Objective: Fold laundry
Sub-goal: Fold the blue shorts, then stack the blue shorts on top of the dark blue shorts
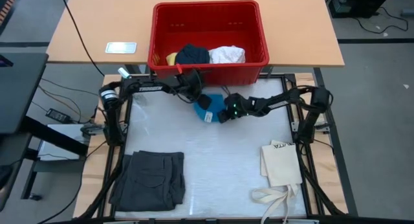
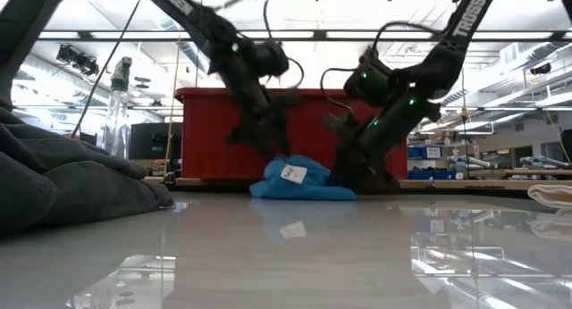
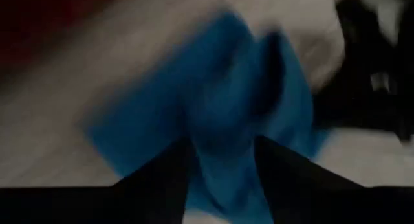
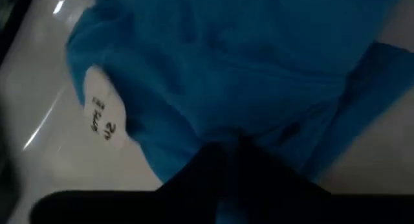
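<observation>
While both my arms reach in over the far half of the bench (image 1: 213, 159), the bright blue cloth (image 1: 208, 106) lies bunched in a low heap at about twelve o'clock from the bench's middle, just in front of the red basket (image 1: 208, 33). My left pincer (image 3: 223, 162) stands over the cloth at its ten o'clock side, its two dark fingers parted a little with a fold of blue running between them; whether they press the fold I cannot tell. My right pincer (image 4: 226, 159) comes in from the three o'clock side and its fingers are drawn nearly together on the blue fabric, pinching a ridge of it. A white tag (image 4: 103, 120) with handwritten marks sticks out of the cloth near its front edge, and the low view shows it facing the camera. Inside the basket, along its near wall, sit a yellow piece (image 1: 172, 57), a navy piece (image 1: 193, 54) and a white piece (image 1: 228, 54) side by side. The dark grey cargo shorts (image 1: 150, 179) lie flat at seven o'clock on the bench, well apart from the blue cloth. The cream tote bag (image 1: 282, 164) rests at four o'clock, its long straps trailing toward the near edge.
</observation>
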